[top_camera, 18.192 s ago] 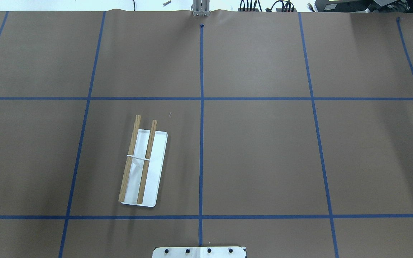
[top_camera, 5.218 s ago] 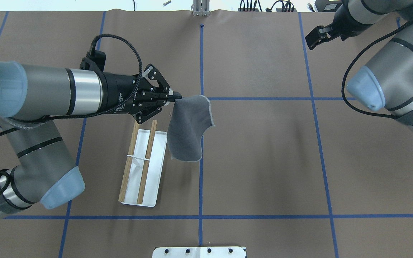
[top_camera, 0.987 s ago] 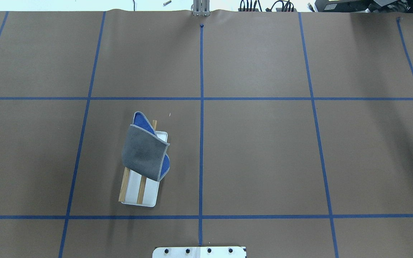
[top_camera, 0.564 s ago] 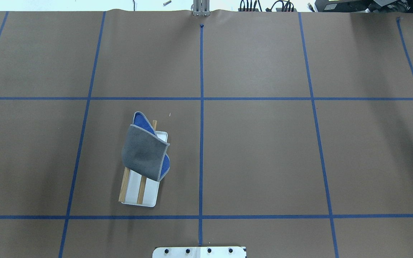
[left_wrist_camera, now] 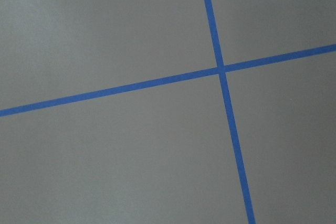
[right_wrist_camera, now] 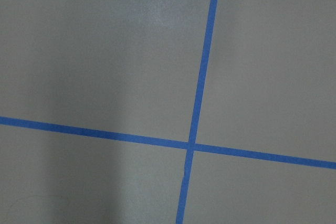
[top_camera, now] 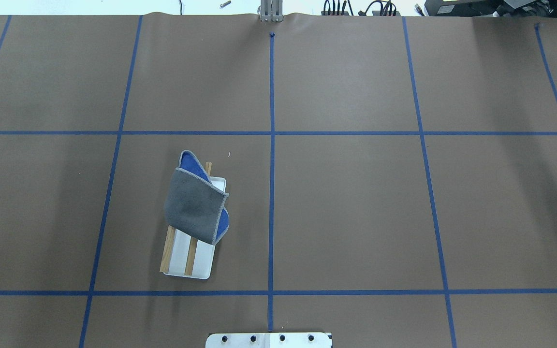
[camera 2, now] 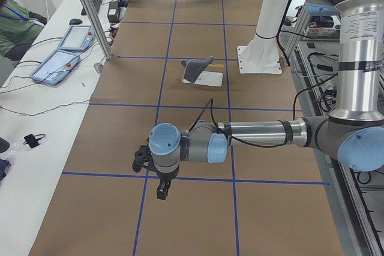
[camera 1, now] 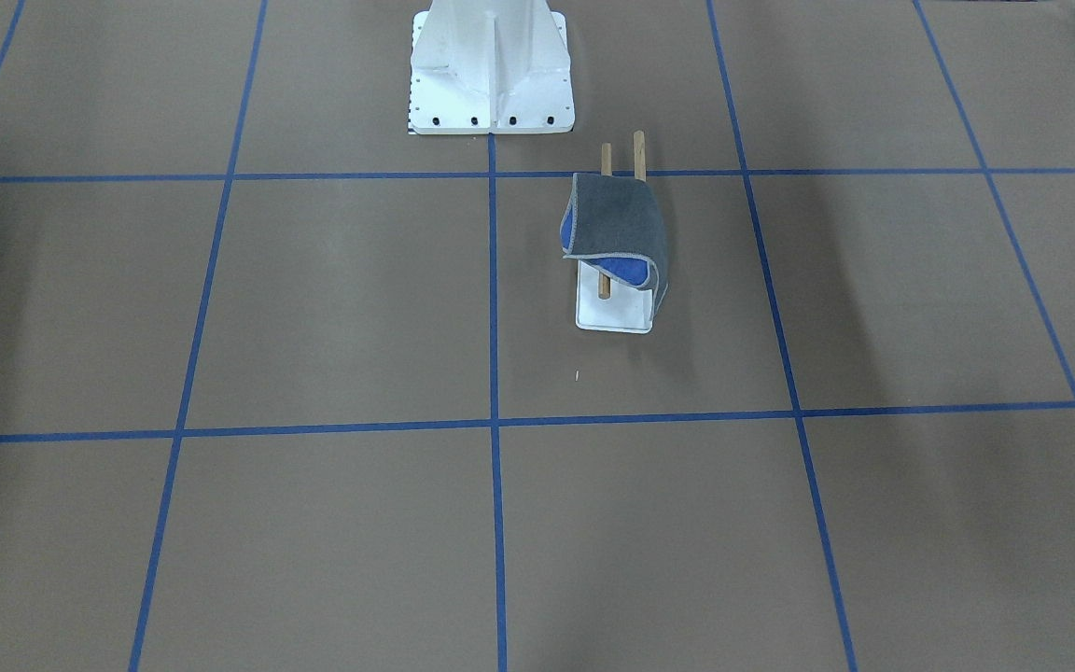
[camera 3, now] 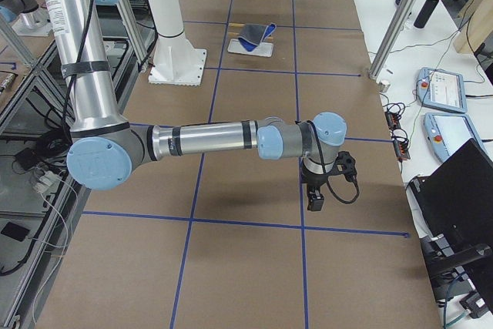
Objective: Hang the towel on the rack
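Brown paper gridded with blue tape covered the table. The left gripper hung over its left end; whether its fingers were spread could not be told. Left of centre, the towel lay draped grey-side-up across both rods of the rack. The right gripper hung over the right end, its fingers equally unreadable.

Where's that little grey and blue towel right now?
In the overhead view, the towel is draped over the far end of the rack, across both wooden rods, just left of the central blue tape line.
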Motion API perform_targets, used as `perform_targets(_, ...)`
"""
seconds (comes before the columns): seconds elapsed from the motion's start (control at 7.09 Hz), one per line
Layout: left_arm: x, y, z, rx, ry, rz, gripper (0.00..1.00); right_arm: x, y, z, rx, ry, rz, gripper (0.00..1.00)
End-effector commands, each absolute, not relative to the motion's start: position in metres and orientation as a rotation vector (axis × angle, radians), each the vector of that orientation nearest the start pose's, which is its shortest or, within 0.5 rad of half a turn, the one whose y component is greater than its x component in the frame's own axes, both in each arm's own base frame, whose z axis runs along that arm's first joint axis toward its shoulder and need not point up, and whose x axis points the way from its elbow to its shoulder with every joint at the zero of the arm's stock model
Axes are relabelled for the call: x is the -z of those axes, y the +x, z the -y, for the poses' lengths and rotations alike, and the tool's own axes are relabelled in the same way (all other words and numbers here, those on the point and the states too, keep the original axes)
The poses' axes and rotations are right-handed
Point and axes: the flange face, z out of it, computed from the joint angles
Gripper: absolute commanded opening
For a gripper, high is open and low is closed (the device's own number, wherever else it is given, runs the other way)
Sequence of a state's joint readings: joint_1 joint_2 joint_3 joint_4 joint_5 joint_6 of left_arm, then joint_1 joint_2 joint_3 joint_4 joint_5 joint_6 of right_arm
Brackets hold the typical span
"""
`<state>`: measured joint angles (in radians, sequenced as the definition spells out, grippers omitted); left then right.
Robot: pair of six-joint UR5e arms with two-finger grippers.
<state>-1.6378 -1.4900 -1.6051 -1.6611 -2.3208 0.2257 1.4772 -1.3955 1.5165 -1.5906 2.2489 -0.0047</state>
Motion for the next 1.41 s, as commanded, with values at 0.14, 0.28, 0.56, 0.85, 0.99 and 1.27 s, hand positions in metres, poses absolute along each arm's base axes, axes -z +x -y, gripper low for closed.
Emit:
perform_targets(0.14, -0.650, -0.095, 0.439, -0.182, 0.191, -0.728, 0.98, -0.614, 0.019, 0.561, 0.117, 0.045, 0.679, 1.00)
perform_targets(0.28, -0.648, -0.094, 0.440, -0.185, 0.196, -0.730, 0.99, -0.627, 0.020, 0.548, 0.118, 0.049, 0.681, 1.00)
perform_targets(0.56, -0.648, -0.094, 0.438, -0.182, 0.193, -0.728, 0.99, -0.648, 0.026, 0.521, 0.111, 0.074, 0.685, 1.00)
perform_targets(0.85, -0.649, -0.093, 0.438, -0.183, 0.191, -0.728, 0.99, -0.636, 0.038, 0.511, 0.083, 0.048, 0.684, 1.00)
perform_targets(0.99, -0.650, -0.093, 0.437, -0.182, 0.189, -0.728, 0.99, -0.615, 0.038, 0.508, 0.072, 0.003, 0.676, 1.00)
perform_targets(1.27, -0.649, -0.093, 0.437, -0.184, 0.192, -0.731, 0.99, -0.605, 0.039, 0.502, 0.068, 0.000, 0.674, 1.00)
